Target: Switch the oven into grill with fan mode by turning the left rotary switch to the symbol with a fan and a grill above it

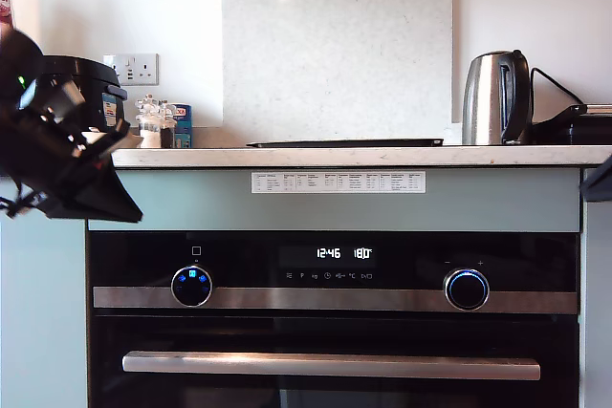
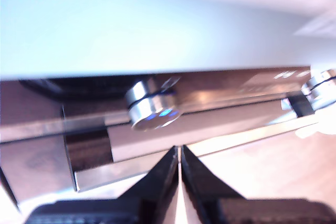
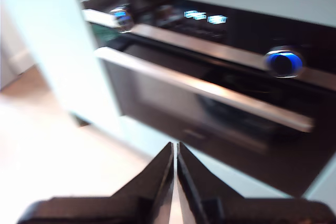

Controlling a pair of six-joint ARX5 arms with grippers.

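The oven (image 1: 335, 327) fills the lower half of the exterior view, its display reading 12:46 and 180. The left rotary switch (image 1: 191, 286) sits toward the exterior view's left on the steel strip, with blue and cyan icons lit on its face. In the first wrist view the switch (image 2: 152, 109) lies a short way ahead of my first gripper (image 2: 179, 153), which is shut and apart from it. My first arm (image 1: 67, 160) hangs at the exterior view's left, above the switch. My second gripper (image 3: 175, 150) is shut, well back from the oven (image 3: 220, 108), with nothing in it.
A second knob with a glowing blue ring (image 1: 466, 289) sits at the exterior view's right. The long steel handle (image 1: 330, 365) runs below both knobs. On the worktop (image 1: 363, 156) stand a kettle (image 1: 497, 97), small jars (image 1: 158, 121) and a black appliance (image 1: 91, 88).
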